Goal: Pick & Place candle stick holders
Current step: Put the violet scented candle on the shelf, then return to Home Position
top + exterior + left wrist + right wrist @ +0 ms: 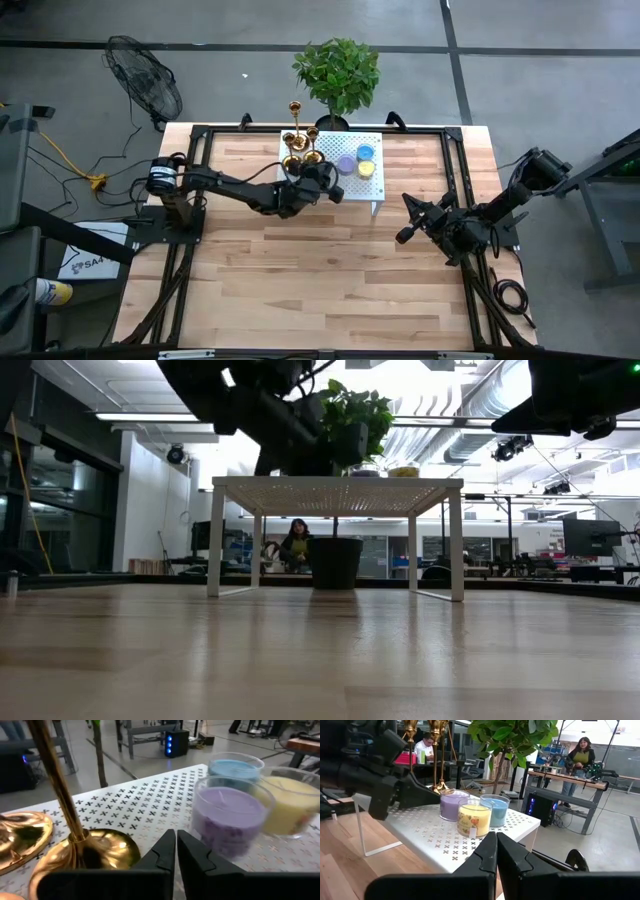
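Shiny gold candle stick holders (293,160) stand by their round bases on the left part of a white perforated stand (372,190). In the left wrist view one holder's base (100,851) and thin stem are close, and a second base (20,837) lies beside it. The stems also show in the right wrist view (438,755). My left gripper (325,182) is shut and empty just above the stand (140,800), between the near holder and a purple candle jar (231,815). My right gripper (408,232) is shut and empty over the table, right of the stand.
Purple (346,165), blue (366,152) and yellow (366,169) candle jars stand on the stand's right part. A potted plant (338,72) stands behind the stand. In the low view the stand (335,485) rises on thin legs. A person (580,752) is in the room beyond.
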